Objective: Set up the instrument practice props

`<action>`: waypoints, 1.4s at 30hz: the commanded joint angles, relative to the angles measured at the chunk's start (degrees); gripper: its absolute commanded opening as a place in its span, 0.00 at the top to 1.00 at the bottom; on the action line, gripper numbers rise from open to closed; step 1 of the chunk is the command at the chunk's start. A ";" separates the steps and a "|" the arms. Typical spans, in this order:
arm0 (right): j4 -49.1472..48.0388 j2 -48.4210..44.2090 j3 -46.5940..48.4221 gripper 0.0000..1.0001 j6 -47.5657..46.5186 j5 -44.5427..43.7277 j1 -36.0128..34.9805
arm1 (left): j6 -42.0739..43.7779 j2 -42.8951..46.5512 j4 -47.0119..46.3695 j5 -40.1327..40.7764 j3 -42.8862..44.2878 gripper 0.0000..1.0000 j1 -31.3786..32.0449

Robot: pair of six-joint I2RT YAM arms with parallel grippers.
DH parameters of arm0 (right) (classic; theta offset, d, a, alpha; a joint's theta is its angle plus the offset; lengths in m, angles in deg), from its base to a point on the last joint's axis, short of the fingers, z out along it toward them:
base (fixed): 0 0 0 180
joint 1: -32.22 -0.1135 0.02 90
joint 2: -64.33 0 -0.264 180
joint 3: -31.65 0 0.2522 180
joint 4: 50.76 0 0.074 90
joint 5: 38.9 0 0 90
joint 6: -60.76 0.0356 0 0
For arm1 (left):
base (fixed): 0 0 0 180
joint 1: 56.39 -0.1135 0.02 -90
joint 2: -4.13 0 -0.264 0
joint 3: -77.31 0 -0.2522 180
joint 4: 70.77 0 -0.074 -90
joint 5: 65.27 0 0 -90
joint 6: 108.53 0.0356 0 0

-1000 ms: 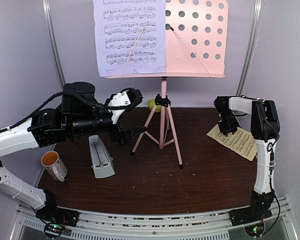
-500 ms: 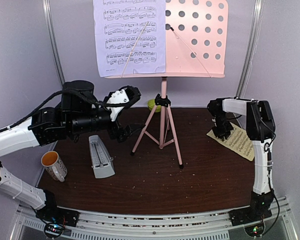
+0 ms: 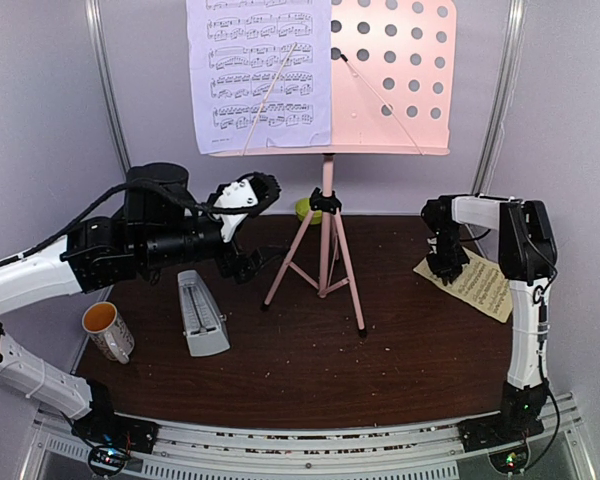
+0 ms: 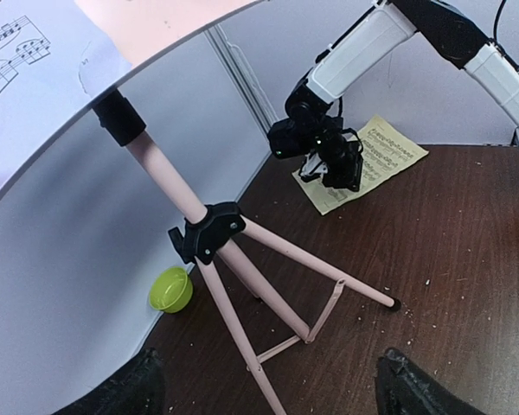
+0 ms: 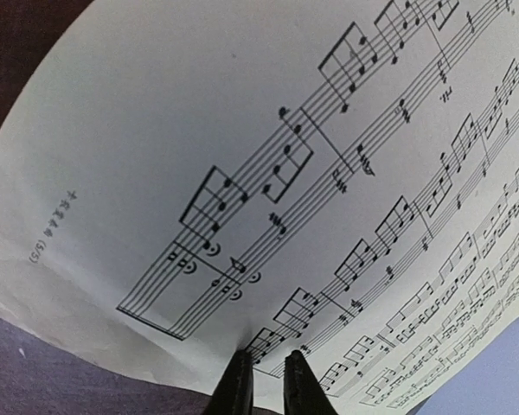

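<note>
Over the dark table [image 3: 380, 370], right gripper [image 5: 266, 356] is right at the pale-yellow page [image 5: 242, 130], left gripper [image 4: 268, 380] spread.

"(5/5)" printed on pale-yellow sheet-music page [image 5: 242, 156], beside staves; adjoining characters illegible.

The left arm [image 3: 40, 270] is stretching from the near left corner of the table [image 3: 310, 370] across its left side, forearm about level and held above the top. Its wrist is pointing toward the back middle, and the left gripper [image 3: 260, 228] is hanging in the air with its fingers [image 4: 125, 393] spread wide, nothing between them.

The right arm [image 3: 525, 330] is standing straight up along the right edge, elbow bent at the top, forearm pointing left. Its wrist is angling down, and the right gripper [image 3: 445, 268] is sitting low by the right edge, fingers [image 5: 235, 380] almost together, right at the surface of a page [image 5: 156, 173].
</note>
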 commanded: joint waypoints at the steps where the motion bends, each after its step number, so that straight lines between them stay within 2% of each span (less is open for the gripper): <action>1: 1.04 -2.36 -2.06 0.84 0.24 12.34 0.84 | 0.62 -0.17 -3.96 -1.19 -0.09 0.14 -0.57; 4: 4.76 0.75 1.64 0.84 1.10 17.49 -0.30 | 0.75 -0.68 -4.02 -1.42 0.51 0.14 -0.65; 9: 5.93 1.01 3.30 0.84 1.84 18.70 -2.28 | 0.69 -0.44 -3.97 -1.27 0.67 0.14 -0.68; 15: 3.27 -3.23 -4.39 0.83 2.56 25.49 -3.80 | 0.58 -0.59 -4.27 -1.16 0.62 0.14 -0.68; 20: -3.59 -9.06 -10.27 0.83 5.41 28.13 -7.00 | 0.32 -1.41 -4.51 -1.94 1.51 0.14 -0.68; 23: -9.04 -15.07 -11.49 0.77 7.67 23.38 -8.39 | 0.10 -1.60 -4.23 -2.11 1.88 0.14 -0.68; 26: -10.91 -18.69 -10.11 0.67 5.64 11.84 -10.81 | 0.14 -1.46 -3.82 -2.11 1.98 0.14 -0.68; 30: -8.76 -17.43 -7.10 0.47 1.88 -3.21 -14.32 | 0.64 -1.14 -3.37 -1.57 1.92 0.14 -0.73; 32: -6.89 -15.20 -5.98 0.44 0.88 -8.05 -15.23 | 0.83 -0.95 -3.29 -1.44 1.90 0.14 -0.68; 35: -5.61 -12.40 -6.22 0.43 -0.12 -11.47 -15.41 | 0.84 -0.75 -3.04 -1.26 1.76 0.14 -0.68; 39: -8.68 -11.50 -9.12 0.36 -1.37 -12.96 -15.41 | 0.54 -0.09 -2.97 -0.80 1.22 0.14 -0.68; 42: -8.99 -9.30 -8.15 0.34 -2.04 -14.21 -15.43 | 0.39 0.29 -2.65 -0.59 0.94 0.14 -0.68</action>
